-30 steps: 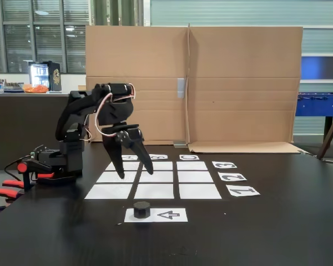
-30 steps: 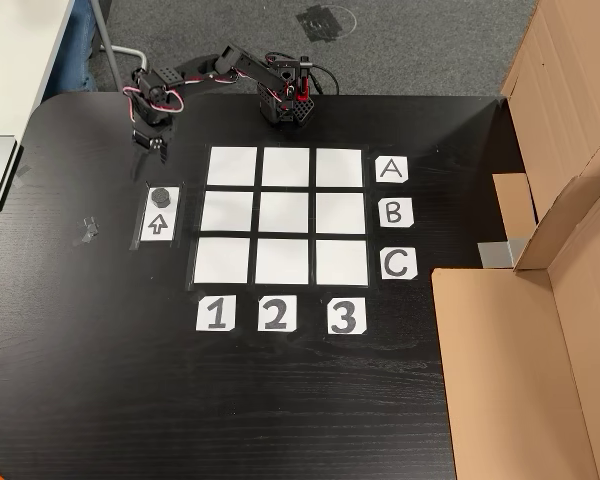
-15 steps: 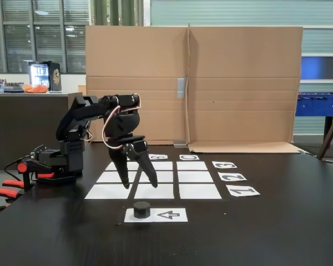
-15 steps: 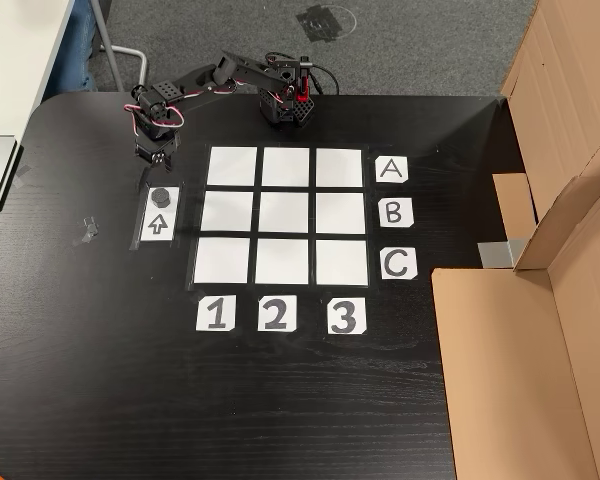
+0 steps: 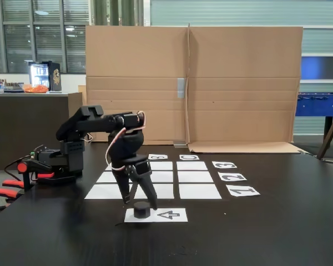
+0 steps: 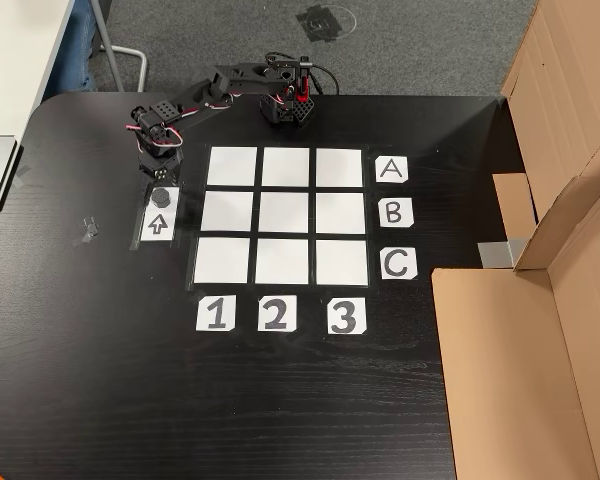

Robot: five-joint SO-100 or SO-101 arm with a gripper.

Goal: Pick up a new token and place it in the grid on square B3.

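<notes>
The token (image 5: 141,209) sits on the arrow sheet (image 5: 166,214), at the end the arrow points to, in the strip of black tabletop (image 6: 100,380) between the grid (image 6: 285,216) and the tabletop's left edge as the view from above shows it. The gripper (image 5: 139,203) points down over it with its fingers (image 5: 149,195) apart, one tip on each side of the token and close above the sheet; from the low side view I cannot tell whether either tip touches the puck. In the view from above the gripper (image 6: 160,183) covers its own fingertips, so the gap between tips and puck is hidden there. That view does show the whole layout: nine empty squares, the labels A, B, C along the right side and 1, 2, 3 along the near side, with square B3 (image 6: 341,213) in the middle row, right column, just beside the B label (image 6: 394,212). The arm's base (image 6: 286,103) stands at the far edge of the tabletop, above the grid's top row. The near half of the tabletop is bare, while cardboard (image 6: 520,370) lies over its right part. The side view adds height: a cardboard wall (image 5: 194,83) stands upright along the far side behind the grid.
</notes>
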